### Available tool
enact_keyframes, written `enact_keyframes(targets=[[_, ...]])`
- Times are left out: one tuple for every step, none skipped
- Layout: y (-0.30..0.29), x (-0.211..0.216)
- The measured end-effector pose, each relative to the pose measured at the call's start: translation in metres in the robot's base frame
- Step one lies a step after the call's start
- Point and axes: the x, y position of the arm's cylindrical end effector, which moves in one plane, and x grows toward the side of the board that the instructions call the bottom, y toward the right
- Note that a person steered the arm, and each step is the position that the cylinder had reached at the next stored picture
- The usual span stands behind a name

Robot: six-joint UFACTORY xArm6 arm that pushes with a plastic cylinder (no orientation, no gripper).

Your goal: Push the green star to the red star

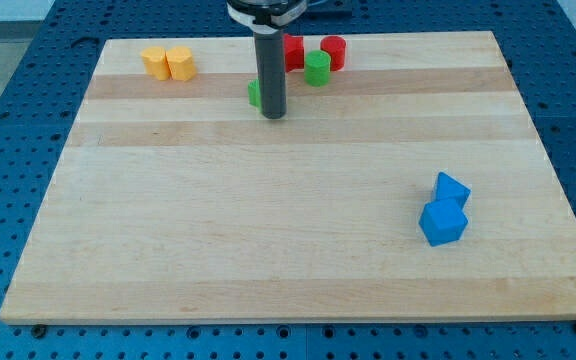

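The green star point(254, 93) is seen at upper centre of the frame, mostly hidden behind my tip point(273, 115), which has no jaws and grips nothing. The red star point(294, 52) is found just above and right, not yet reached. Little pushing remains. The green star's orientation and long axis cannot be judged.
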Motion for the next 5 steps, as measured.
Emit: enact_keyframes(targets=[[-0.001,0.001],[-0.001,0.031],[-0.005,0.044],[-0.010,0.044],[-0.010,0.041]])
